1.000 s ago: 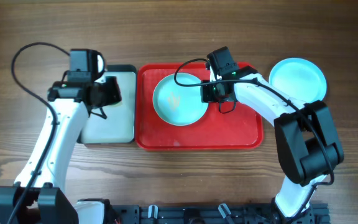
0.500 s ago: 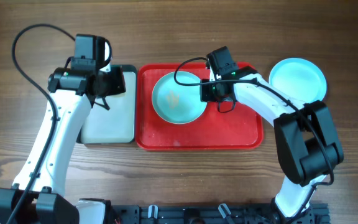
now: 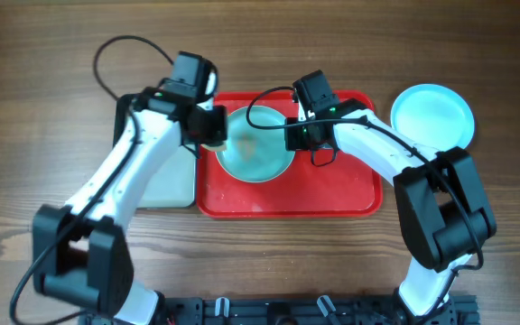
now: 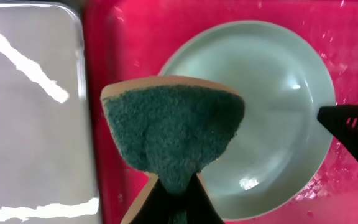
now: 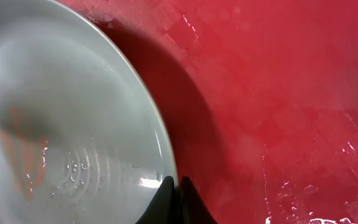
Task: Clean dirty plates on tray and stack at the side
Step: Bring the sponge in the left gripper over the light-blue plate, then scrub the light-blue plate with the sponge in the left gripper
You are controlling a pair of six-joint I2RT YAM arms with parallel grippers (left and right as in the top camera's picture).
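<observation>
No legible text, labels, brands, numbers or signs in any view, tray (image 3: pixel 332 194), plate (image 4: pixel 278 93) and sponge (image 4: pixel 173 121) unmarked

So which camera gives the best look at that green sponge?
The left wrist view: the sponge fills the middle of the frame, its green scrubbing face toward the camera, pinched in the left gripper in front of the plate. Overhead, it is lost under the arm. The right wrist view shows only plate and tray.
</observation>
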